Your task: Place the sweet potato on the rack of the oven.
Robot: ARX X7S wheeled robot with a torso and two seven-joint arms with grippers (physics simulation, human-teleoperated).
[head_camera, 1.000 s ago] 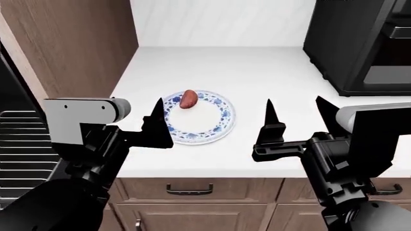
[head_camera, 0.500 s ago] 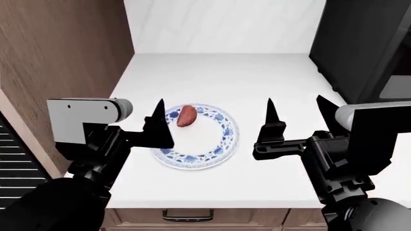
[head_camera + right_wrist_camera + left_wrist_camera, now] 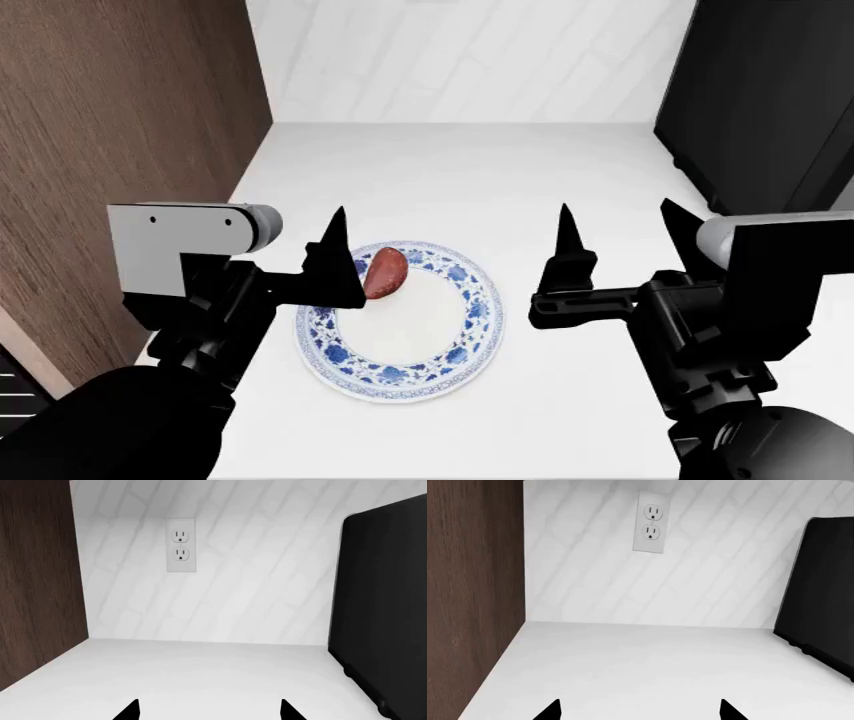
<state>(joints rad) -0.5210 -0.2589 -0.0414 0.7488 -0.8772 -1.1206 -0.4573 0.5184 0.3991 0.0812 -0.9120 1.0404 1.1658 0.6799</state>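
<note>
The sweet potato [image 3: 384, 273] lies on the blue-patterned plate [image 3: 461, 345], toward the plate's far left rim, its long axis running roughly away from the robot. The plate sits on the white countertop [image 3: 534, 180], near the front and somewhat left of middle. Only the head view shows the tuber and the plate; neither wrist camera catches them.

The left gripper [image 3: 331, 268] hangs just left of the plate, one dark finger overlapping the plate's left edge in the head view and standing right beside the sweet potato; whether it touches either cannot be told. In the left wrist view the two fingertips [image 3: 549, 711] show well apart with bare counter between them, so its jaws are spread wide and hold nothing. The right gripper [image 3: 618, 240] hovers to the right of the plate, apart from it, its two pointed fingers likewise spread wide with nothing between them; the right wrist view shows the same gap between its fingertips [image 3: 128, 711].

The wrist views add what the head view does not: a white wall outlet [image 3: 181, 545] on the tiled back wall [image 3: 720, 570]. All views show the brown wood cabinet side [image 3: 120, 130] at the left and a black countertop appliance [image 3: 761, 100] at the right. The oven and its rack show only as a small slice at the far lower-left edge of the head view.
</note>
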